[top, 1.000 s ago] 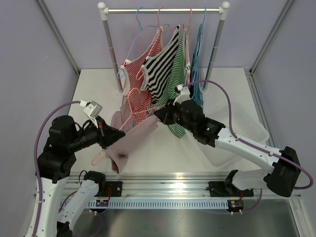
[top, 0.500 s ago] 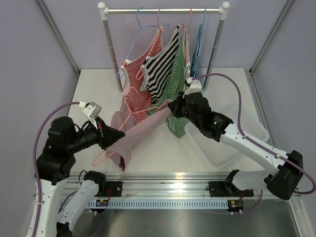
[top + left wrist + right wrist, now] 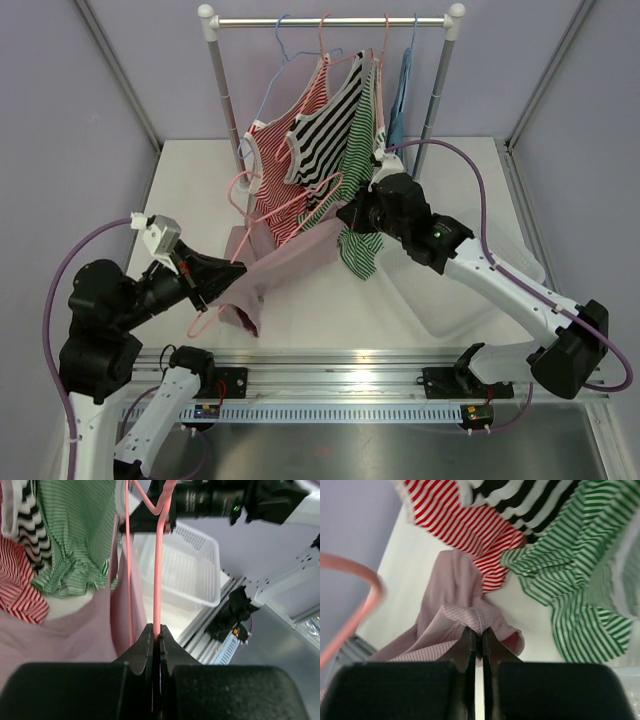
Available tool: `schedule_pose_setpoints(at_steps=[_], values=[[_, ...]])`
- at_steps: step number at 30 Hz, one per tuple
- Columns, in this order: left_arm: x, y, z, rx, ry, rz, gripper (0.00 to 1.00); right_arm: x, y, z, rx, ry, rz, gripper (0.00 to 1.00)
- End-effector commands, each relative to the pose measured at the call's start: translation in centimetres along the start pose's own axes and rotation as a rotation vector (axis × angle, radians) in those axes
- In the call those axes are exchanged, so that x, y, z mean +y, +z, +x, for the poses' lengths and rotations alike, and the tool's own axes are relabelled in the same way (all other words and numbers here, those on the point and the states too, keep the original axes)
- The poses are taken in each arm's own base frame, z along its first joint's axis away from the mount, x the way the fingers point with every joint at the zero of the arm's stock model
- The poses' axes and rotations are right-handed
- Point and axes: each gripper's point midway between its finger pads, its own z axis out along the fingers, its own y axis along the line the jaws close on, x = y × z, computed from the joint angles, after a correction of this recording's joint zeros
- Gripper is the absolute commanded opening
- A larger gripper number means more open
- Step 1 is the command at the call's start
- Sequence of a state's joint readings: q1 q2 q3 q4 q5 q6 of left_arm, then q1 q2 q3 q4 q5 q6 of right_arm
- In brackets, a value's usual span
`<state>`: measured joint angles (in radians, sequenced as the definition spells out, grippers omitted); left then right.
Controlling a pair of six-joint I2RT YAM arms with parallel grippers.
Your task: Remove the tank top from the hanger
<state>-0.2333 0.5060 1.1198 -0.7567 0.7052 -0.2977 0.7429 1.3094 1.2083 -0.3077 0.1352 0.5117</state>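
Tank top (image 3: 290, 262): pale pink.

Top view: it is drawn into a slanting band above the worktop (image 3: 190, 170). The low end is at the left claw (image 3: 232, 270) and the high end at the right claw (image 3: 347, 214). The pink hanger (image 3: 262, 212) stretches along the band's upper side, with its hook raised. Striped tops (image 3: 320, 140) hang just behind.

Left wrist view: the left claw (image 3: 156, 630) is pressed together on the hanger (image 3: 159, 555) wire. The tank top (image 3: 75, 635) drapes to the left of the wire, and the basket (image 3: 200, 575) lies beyond.

Right wrist view: the right claw (image 3: 476, 632) pinches a folded edge of the tank top (image 3: 455, 612). The hanger (image 3: 355, 572) lies off to the left, blurred.

Judgement: the hanger lies down the band's long axis from the right claw, so pulling the claws apart along that axis should strip the cloth. How much of it remains threaded cannot be told.
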Motion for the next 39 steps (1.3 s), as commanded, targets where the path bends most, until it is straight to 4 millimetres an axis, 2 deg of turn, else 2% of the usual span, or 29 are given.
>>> schedule_pose_setpoints(at_steps=[1, 2, 3, 5, 6, 7, 8, 9, 10, 11, 13, 15, 16, 18, 20, 21, 22, 25, 27, 28, 29, 30, 31, 32, 33, 34, 36, 37, 39], values=[[-4.3, -1.6, -5.7, -0.207, 0.123, 0.119, 0.0, 3.4, -1.8, -1.3, -0.009, -0.004, -0.205, 0.0], [-4.7, -1.8, -6.9, -0.247, 0.132, 0.127, 0.0, 4.6, -2.4, -1.6, -0.014, -0.006, -0.268, 0.0], [-4.6, -1.7, -7.8, -0.281, 0.127, 0.116, 0.0, 6.1, -3.2, -1.1, 0.021, -0.009, -0.358, 0.0], [-5.1, -1.9, -10.2, -0.377, 0.152, 0.125, 0.0, 7.4, -4.4, -1.0, 0.039, -0.015, -0.44, 0.0], [-4.7, -1.8, -11.0, -0.415, 0.159, 0.111, 0.0, 8.3, -5.2, -0.5, 0.068, -0.026, -0.498, 0.0], [-4.6, -1.9, -11.9, -0.456, 0.174, 0.099, 0.0, 8.6, -5.7, -0.2, 0.075, -0.039, -0.52, 0.0], [-5.2, -2.4, -13.5, -0.536, 0.222, 0.113, 0.0, 9.2, -6.8, -0.1, 0.077, -0.053, -0.551, 0.0], [-4.3, -2.2, -14.3, -0.584, 0.229, 0.079, 0.0, 9.6, -7.4, 0.7, 0.098, -0.067, -0.587, 0.0], [-4.8, -2.8, -15.9, -0.668, 0.289, 0.089, 0.0, 9.7, -8.3, 1.0, 0.102, -0.09, -0.603, 0.0], [-4.0, -3.2, -17.0, -0.729, 0.318, 0.033, 0.0, 10.2, -8.9, 1.7, 0.118, -0.11, -0.616, 0.0], [-2.3, -2.9, -18.4, -0.795, 0.343, -0.038, 0.0, 9.4, -9.0, 2.4, 0.114, -0.156, -0.572, 0.0], [-1.2, -3.8, -20.7, -0.9, 0.37, -0.118, 0.0, 7.9, -9.0, 2.9, 0.11, -0.167, -0.488, 0.0], [-0.5, -3.3, -21.6, -0.913, 0.366, -0.138, 0.0, 7.2, -8.8, 3.6, 0.122, -0.177, -0.47, 0.0], [1.2, -3.3, -23.3, -0.929, 0.319, -0.232, 0.0, 6.5, -9.2, 3.7, 0.102, -0.167, -0.453, 0.0], [1.8, -2.9, -23.7, -0.946, 0.321, -0.245, 0.0, 7.0, -9.5, 3.9, 0.101, -0.17, -0.492, 0.0], [1.8, -2.8, -23.9, -0.961, 0.323, -0.234, 0.0, 7.6, -10.0, 4.5, 0.12, -0.175, -0.544, 0.0], [2.2, -2.5, -24.0, -0.968, 0.327, -0.237, 0.0, 7.9, -10.1, 4.1, 0.106, -0.162, -0.55, 0.0], [3.7, -2.0, -24.0, -0.947, 0.308, -0.297, 0.0, 7.4, -10.3, 3.0, 0.056, -0.168, -0.505, 0.0], [5.0, -2.7, -24.5, -0.948, 0.274, -0.388, 0.0, 6.8, -10.4, 2.6, 0.029, -0.171, -0.473, 0.0], [7.6, -1.9, -23.0, -0.848, 0.212, -0.492, 0.0, 6.5, -10.6, 2.8, 0.04, -0.176, -0.464, 0.0], [9.2, -1.4, -22.8, -0.802, 0.188, -0.561, 0.0, 6.4, -10.6, 2.9, 0.044, -0.18, -0.457, 0.0], [8.9, -1.7, -23.4, -0.773, 0.183, -0.582, 0.0, 6.3, -10.6, 3.0, 0.051, -0.189, -0.457, 0.0], [10.3, -0.7, -21.5, -0.66, 0.151, -0.624, 0.0, 6.1, -10.5, 3.5, 0.069, -0.198, -0.453, 0.0], [11.3, 0.6, -20.8, -0.585, 0.148, -0.63, 0.0, 5.8, -10.4, 3.8, 0.082, -0.203, -0.439, 0.0], [11.2, 0.9, -20.5, -0.549, 0.149, -0.624, 0.0, 5.3, -10.1, 3.9, 0.085, -0.209, -0.409, 0.0], [11.9, 1.7, -18.8, -0.465, 0.134, -0.628, 0.0, 4.5, -9.6, 4.7, 0.118, -0.221, -0.375, 0.0], [12.2, 3.0, -17.0, -0.386, 0.119, -0.596, 0.0, 3.8, -9.0, 5.8, 0.153, -0.236, -0.345, 0.01], [13.0, 3.6, -15.4, -0.334, 0.11, -0.596, 0.0, 3.4, -8.6, 6.4, 0.174, -0.236, -0.336, 0.07], [13.4, 4.6, -13.8, -0.278, 0.099, -0.568, 0.0, 3.1, -8.2, 7.7, 0.204, -0.238, -0.339, 0.12]])
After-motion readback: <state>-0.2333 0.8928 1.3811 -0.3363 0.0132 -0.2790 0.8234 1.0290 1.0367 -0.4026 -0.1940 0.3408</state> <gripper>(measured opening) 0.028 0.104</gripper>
